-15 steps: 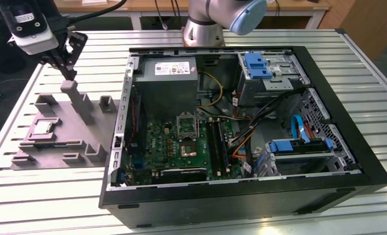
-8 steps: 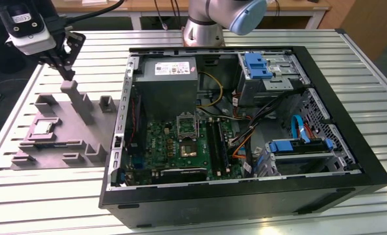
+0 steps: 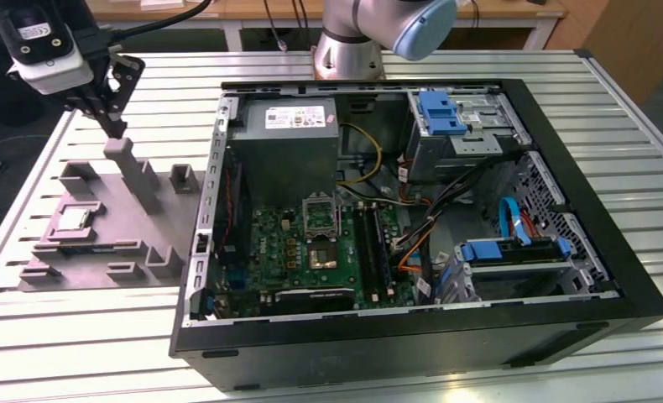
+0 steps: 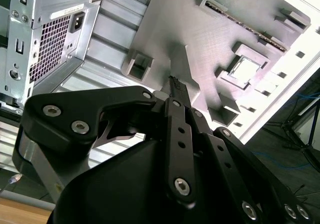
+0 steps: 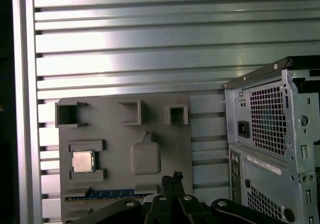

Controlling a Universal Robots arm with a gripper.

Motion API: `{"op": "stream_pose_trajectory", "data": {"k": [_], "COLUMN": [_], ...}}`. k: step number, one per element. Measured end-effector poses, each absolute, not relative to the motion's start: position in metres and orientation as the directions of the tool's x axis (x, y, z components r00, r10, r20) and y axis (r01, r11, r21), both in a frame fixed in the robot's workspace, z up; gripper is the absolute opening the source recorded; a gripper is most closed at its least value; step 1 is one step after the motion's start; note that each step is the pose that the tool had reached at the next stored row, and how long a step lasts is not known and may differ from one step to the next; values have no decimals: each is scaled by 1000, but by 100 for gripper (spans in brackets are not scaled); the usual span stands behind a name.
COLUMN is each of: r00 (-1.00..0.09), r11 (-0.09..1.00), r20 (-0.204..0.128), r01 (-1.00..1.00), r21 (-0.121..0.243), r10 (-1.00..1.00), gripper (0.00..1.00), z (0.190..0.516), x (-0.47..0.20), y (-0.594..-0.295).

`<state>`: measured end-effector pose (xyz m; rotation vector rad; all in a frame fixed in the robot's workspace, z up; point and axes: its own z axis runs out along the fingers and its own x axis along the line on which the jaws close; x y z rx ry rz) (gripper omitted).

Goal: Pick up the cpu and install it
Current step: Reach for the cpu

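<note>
Right now my gripper (image 3: 117, 128) hangs above the plate (image 3: 141, 231), fingers (image 4: 175, 92) pressed together, empty. The cpu (image 5: 83, 161) looks light, stiff, fragile; I'd take its side edges.

Shiny metal cpu (image 5: 83, 161), matt plastic fixture plate (image 5: 115, 134), ribbed metal table (image 5: 150, 59).

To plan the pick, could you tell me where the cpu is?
The cpu lies in a recess of the grey fixture plate, at the exterior view's left of the computer case.
</note>
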<state>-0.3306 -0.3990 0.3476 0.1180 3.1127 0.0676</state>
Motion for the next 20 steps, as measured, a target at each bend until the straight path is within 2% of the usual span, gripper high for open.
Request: {"op": "stream_pose_trajectory", "data": {"k": [20], "r00": [-997], "r11": [996], "r20": [-24], "r01": [75], "r21": [44], "r10": [76], "gripper": [11], "z": [348], "x": [-335], "y": [-399]}}
